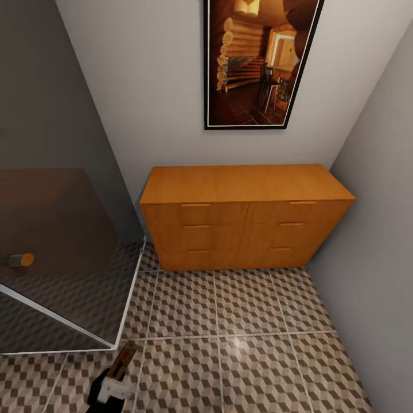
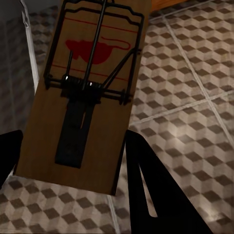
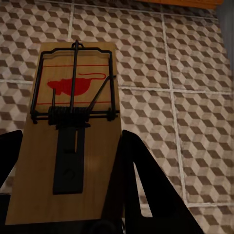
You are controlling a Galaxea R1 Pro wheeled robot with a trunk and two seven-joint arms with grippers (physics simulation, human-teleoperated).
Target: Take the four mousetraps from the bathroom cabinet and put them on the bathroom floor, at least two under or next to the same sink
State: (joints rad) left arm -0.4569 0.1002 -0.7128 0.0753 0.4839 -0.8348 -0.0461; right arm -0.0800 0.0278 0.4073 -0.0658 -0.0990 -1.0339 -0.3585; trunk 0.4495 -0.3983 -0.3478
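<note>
The cabinet (image 1: 244,218) stands against the back wall with all its drawer fronts closed. My left gripper (image 1: 116,373) is low at the near left over the bathroom floor (image 1: 229,321), shut on a mousetrap (image 1: 124,357). In the left wrist view that mousetrap (image 2: 87,92), a brown board with dark wire and a red mark, sits between the dark fingers (image 2: 151,190) of the left gripper (image 2: 73,146). In the right wrist view my right gripper (image 3: 70,146) is shut on a second mousetrap (image 3: 73,122), held above the floor tiles (image 3: 185,73).
A tinted glass shower enclosure (image 1: 57,252) with a white frame and a round handle (image 1: 22,260) fills the left side. A grey wall (image 1: 378,241) closes the right. A framed picture (image 1: 261,60) hangs above the cabinet. Open tiled floor lies between me and the cabinet.
</note>
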